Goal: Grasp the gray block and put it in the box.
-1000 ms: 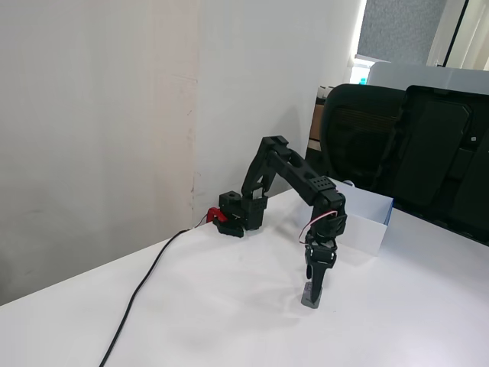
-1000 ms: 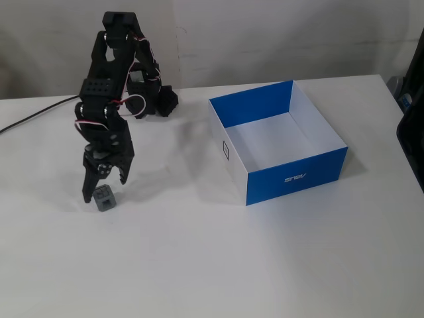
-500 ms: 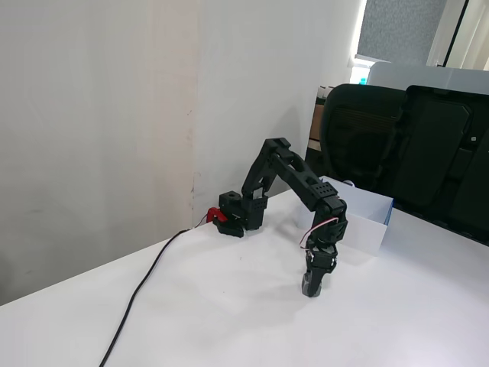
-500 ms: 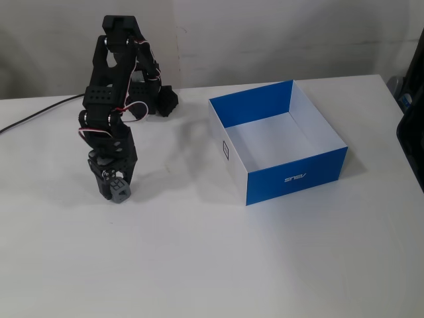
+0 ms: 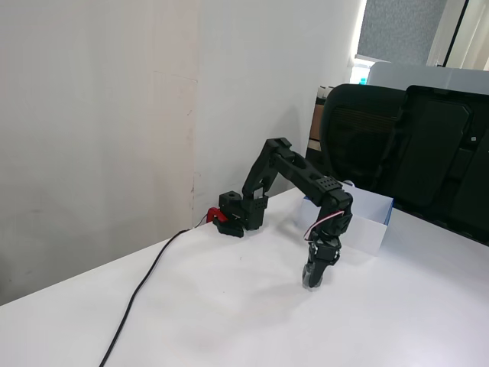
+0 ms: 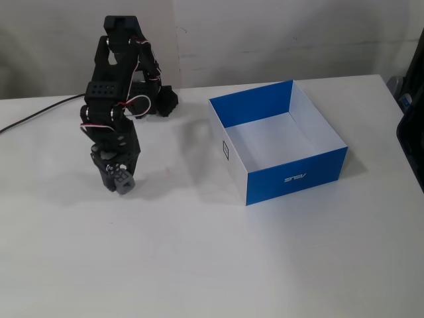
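Since last frame fingers [image 6: 118, 180] closed, pinching gray block [image 6: 121, 175], now lifted slightly off tabletop [image 6: 199, 265]. Keep grip firm, raise above box [image 6: 296, 177] wall, swing toward frame right.

At left of the frame, the black two-finger gripper [image 6: 117, 184] points down, its jaws closed on the small dark-gray cube [image 6: 121, 176] just above the white table [image 6: 218, 258]. Right of centre, well apart from it, sits the low rectangular box [image 6: 278, 151], blue and white walls, small black square marker [image 6: 226, 152] on its left side.
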`<state>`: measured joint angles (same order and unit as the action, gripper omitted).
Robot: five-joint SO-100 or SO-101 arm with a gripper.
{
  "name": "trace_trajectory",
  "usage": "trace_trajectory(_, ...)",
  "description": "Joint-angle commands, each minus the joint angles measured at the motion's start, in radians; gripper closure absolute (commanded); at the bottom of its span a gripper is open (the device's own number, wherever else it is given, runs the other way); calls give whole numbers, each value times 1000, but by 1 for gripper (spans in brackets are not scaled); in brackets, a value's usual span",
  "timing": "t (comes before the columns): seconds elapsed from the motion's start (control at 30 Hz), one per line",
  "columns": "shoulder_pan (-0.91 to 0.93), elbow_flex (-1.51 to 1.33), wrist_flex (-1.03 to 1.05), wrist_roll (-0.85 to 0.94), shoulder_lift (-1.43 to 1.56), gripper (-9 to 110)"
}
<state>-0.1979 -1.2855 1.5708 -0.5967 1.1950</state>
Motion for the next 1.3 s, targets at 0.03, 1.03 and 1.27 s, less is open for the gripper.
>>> trace_trajectory(0.03,35,167,141,0,75,101)
trace_trajectory(1.03,586,-35,302,212,730,101)
trace_trajectory(1.27,729,-49,310,238,773,101)
